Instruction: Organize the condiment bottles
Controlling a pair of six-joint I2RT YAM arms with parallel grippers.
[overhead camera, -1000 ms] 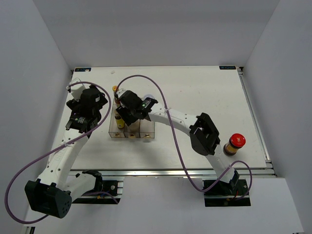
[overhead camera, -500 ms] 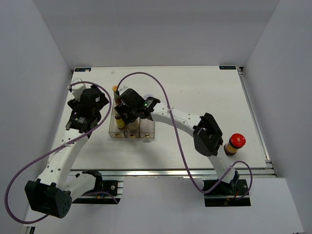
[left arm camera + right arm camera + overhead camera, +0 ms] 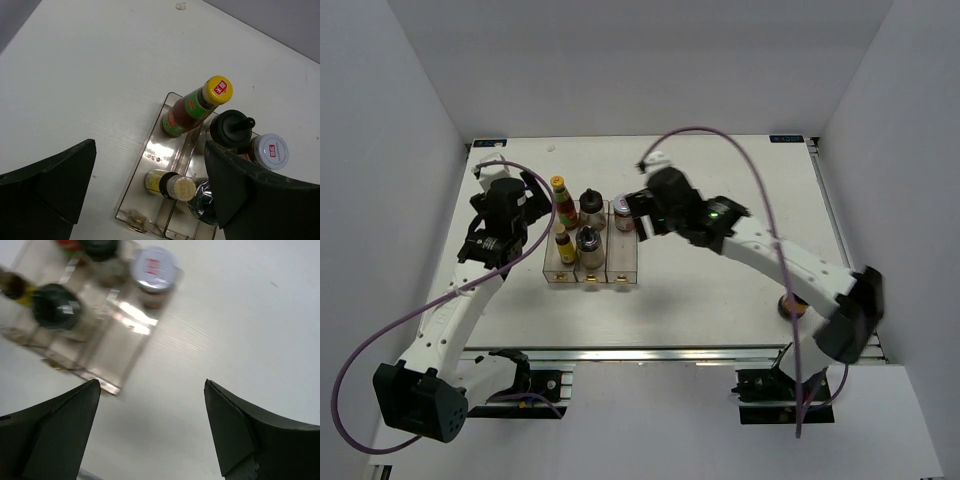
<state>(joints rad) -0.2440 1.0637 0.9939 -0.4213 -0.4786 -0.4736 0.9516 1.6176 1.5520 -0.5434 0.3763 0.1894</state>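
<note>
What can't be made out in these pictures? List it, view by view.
- Top view: the jar outside the tray is partly hidden under the right arm.
- Right wrist view: motion blur smears the tray and its bottles; the label on the white jar is unreadable.
- Left wrist view: the near shaker is partly hidden behind the left gripper.
</note>
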